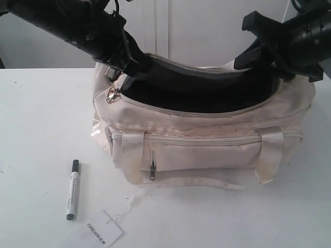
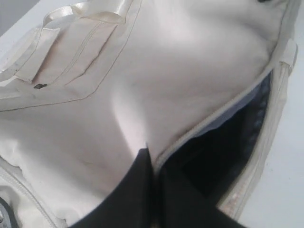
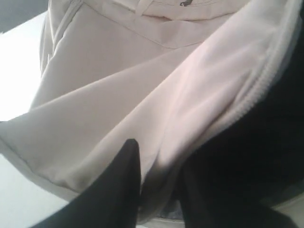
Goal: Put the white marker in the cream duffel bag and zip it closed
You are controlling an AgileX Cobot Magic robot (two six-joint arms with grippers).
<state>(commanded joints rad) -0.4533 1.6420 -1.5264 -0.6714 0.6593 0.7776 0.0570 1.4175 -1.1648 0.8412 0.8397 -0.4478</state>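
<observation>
Fingers of the left gripper point(image 2: 153, 164) pinch the raised flap edge of the cream duffel bag point(image 1: 207, 150); the right gripper point(image 3: 160, 156) stands spread with flap fabric between its fingers. The white marker point(image 1: 73, 189) lies on the table point(image 1: 36, 129) near the bag, beside a paper tag point(image 1: 103, 232).

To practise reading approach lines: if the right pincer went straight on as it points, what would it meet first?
Probably the cream duffel bag: its top flap lies between the fingers of the right pincer, though depth is unclear.
</observation>
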